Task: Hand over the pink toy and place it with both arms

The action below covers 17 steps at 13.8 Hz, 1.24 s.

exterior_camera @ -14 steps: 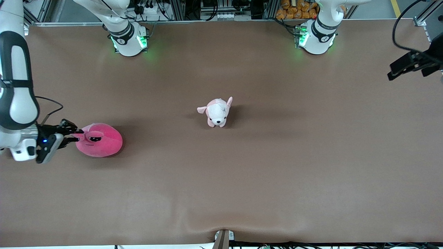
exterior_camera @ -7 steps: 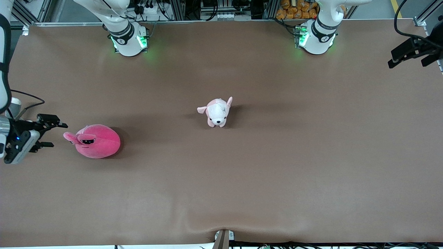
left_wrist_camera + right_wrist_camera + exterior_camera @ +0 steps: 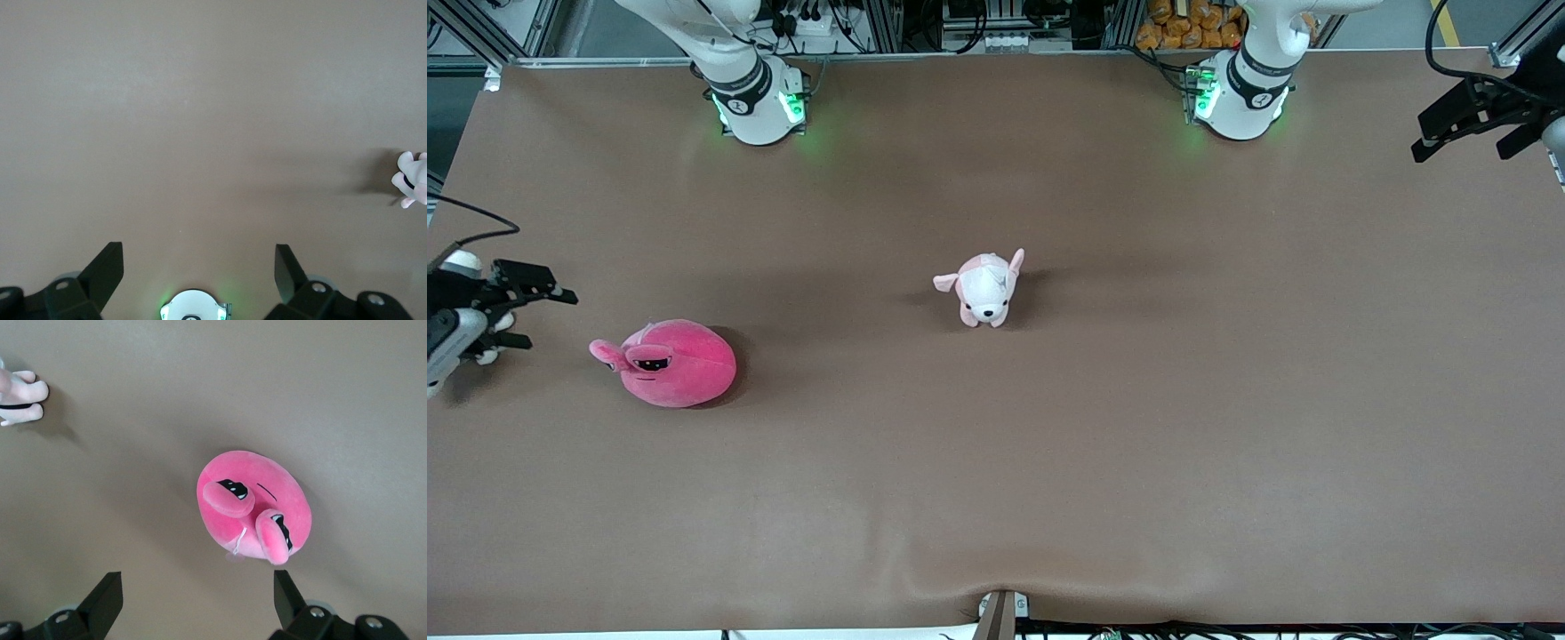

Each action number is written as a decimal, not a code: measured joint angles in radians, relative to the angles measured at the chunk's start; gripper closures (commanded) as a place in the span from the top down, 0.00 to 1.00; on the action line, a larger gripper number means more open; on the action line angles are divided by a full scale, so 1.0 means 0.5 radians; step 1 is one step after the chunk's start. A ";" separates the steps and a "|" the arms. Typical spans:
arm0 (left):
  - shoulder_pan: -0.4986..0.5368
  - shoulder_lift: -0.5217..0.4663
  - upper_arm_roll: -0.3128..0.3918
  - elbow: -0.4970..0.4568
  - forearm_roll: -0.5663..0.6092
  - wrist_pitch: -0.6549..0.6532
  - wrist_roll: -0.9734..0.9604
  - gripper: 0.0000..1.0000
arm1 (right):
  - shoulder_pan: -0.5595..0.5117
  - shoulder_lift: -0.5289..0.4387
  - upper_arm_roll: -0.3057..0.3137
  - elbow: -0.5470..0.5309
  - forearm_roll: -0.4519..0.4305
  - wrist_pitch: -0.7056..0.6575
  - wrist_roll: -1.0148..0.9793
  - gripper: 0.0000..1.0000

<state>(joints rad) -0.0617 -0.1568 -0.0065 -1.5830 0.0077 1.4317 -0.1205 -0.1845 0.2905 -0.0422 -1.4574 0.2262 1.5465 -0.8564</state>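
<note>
A: R pincer first. State?

B: Right gripper at mid-height of the front view, hard against the frame edge at the right arm's end, over the table margin. Fingers spread wide, nothing between. No contact w/ anything.

A: And outward from there?

B: Pink toy just beside, a touch lower in frame, flat on the cloth. Clear gap between fingertips and plush. Stalk eyes aimed at that pincer, round body trailing off toward table centre. So long axis roughly along the table's length, approx. in line w/ the reach.

A: Same in the right wrist view?

B: Yes. Toy mid-frame there, off-centre toward one finger, eyes pointing down toward the fingers.

A: Other arm?

B: Left gripper in the upper corner of the front view at the left arm's end, fingers apart too, empty. Waiting, prob. Only bare table, a white arm base plus a sliver of the puppy plush in the left wrist view. Well apart from the toy.

A: So nearer arm = R, by a lot.

B: Agreed. Any grasp from there likely across the narrow width, not end-on over the eyes. Soft plush; risk of pinching a stalk only.
</note>
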 measured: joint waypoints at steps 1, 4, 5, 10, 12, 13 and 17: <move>0.000 0.000 -0.003 -0.009 0.000 0.003 -0.004 1.00 | 0.029 -0.047 0.000 -0.009 -0.023 -0.012 0.081 1.00; 0.000 0.000 -0.013 -0.034 0.000 0.021 -0.005 1.00 | 0.265 -0.245 -0.110 -0.090 -0.102 -0.025 0.378 1.00; 0.000 0.000 -0.025 -0.038 0.000 0.022 -0.005 1.00 | 0.335 -0.321 -0.149 -0.124 -0.113 -0.040 0.470 1.00; 0.000 0.001 -0.091 -0.089 0.000 0.034 -0.148 1.00 | 0.400 -0.562 -0.189 -0.198 -0.247 -0.105 0.872 1.00; 0.000 0.001 -0.091 -0.095 0.000 0.043 -0.154 1.00 | 0.408 -0.594 -0.192 -0.201 -0.307 -0.120 1.061 1.00; 0.000 0.001 -0.092 -0.095 0.000 0.044 -0.155 1.00 | 0.411 -0.599 -0.192 -0.201 -0.342 -0.136 1.170 1.00; 0.001 0.033 -0.091 -0.084 0.010 0.052 -0.157 1.00 | 0.427 -0.615 -0.186 -0.196 -0.358 -0.291 1.628 1.00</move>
<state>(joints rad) -0.0613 -0.1401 -0.0520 -1.6249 0.0125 1.4577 -0.1989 0.0290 -0.0171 -0.1354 -1.5556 0.0473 1.4009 -0.0426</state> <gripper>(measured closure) 0.000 0.000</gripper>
